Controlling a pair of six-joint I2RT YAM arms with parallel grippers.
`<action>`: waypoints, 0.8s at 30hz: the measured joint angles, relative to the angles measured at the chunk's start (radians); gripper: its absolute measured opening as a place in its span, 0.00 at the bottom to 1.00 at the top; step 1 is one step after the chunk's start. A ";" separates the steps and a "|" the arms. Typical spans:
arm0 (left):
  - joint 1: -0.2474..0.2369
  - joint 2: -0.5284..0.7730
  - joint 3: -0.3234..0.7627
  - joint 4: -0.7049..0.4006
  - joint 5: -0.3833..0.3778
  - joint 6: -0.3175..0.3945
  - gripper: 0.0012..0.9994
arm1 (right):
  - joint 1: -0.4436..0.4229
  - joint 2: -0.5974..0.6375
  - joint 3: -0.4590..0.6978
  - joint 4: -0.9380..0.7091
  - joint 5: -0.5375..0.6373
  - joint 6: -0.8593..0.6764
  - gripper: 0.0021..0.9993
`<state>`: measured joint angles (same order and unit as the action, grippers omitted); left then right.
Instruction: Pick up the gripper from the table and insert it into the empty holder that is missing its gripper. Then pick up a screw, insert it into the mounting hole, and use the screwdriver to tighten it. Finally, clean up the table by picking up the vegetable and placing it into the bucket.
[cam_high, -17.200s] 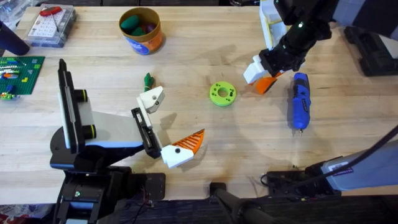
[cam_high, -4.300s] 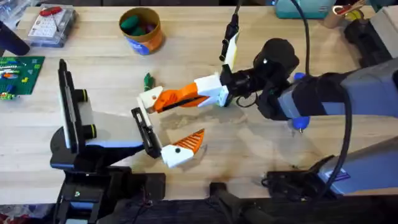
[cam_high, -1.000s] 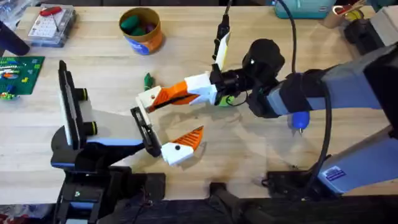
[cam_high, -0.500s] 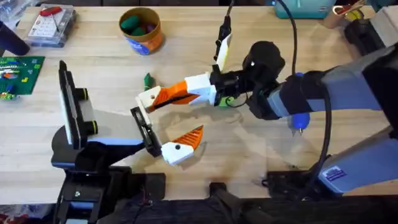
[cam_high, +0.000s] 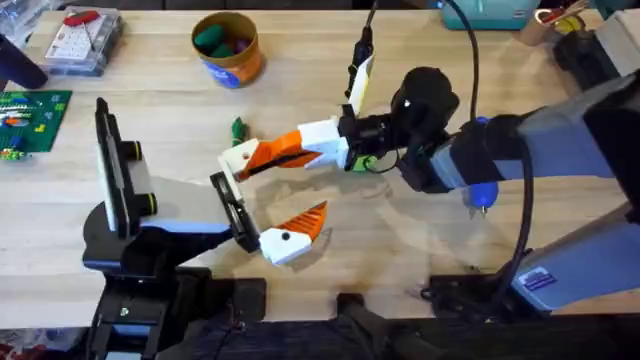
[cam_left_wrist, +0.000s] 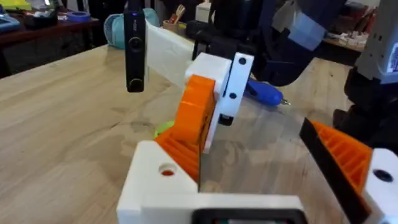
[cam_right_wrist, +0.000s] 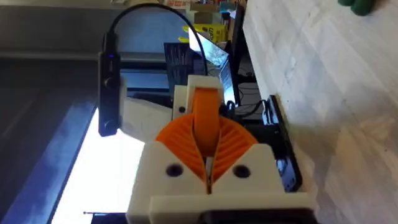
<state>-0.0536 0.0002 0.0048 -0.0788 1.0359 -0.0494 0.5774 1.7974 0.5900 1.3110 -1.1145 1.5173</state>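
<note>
R gripper (cam_high: 268, 154) reaches across the middle of the table, fingers pinched on the orange gripper (cam_high: 262, 152), its tip touching the empty holder (cam_high: 240, 158) at the far end of the black bracket (cam_high: 228, 203). L gripper (cam_high: 290, 235): stands wide open. Vegetable (cam_high: 238, 128) lies on the table just beyond the holder. Bucket (cam_high: 226, 46) far left-centre, well apart. Screwdriver (cam_high: 482, 192) to the right, mostly hidden under the R arm. Green disc (cam_high: 362, 160) peeks out beside the R wrist.
</note>
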 joint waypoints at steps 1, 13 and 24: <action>0.000 0.000 0.000 0.000 0.000 0.000 0.99 | 0.000 -0.003 0.000 -0.001 0.000 0.000 0.00; 0.000 0.000 0.000 -0.002 0.001 -0.007 0.99 | 0.000 -0.012 -0.001 -0.039 0.003 0.009 0.00; 0.000 0.000 0.000 -0.006 0.000 -0.013 0.99 | -0.004 -0.026 0.022 -0.130 -0.013 0.000 0.00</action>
<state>-0.0536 0.0002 0.0048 -0.0853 1.0363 -0.0620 0.5732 1.7710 0.6124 1.1809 -1.1271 1.5170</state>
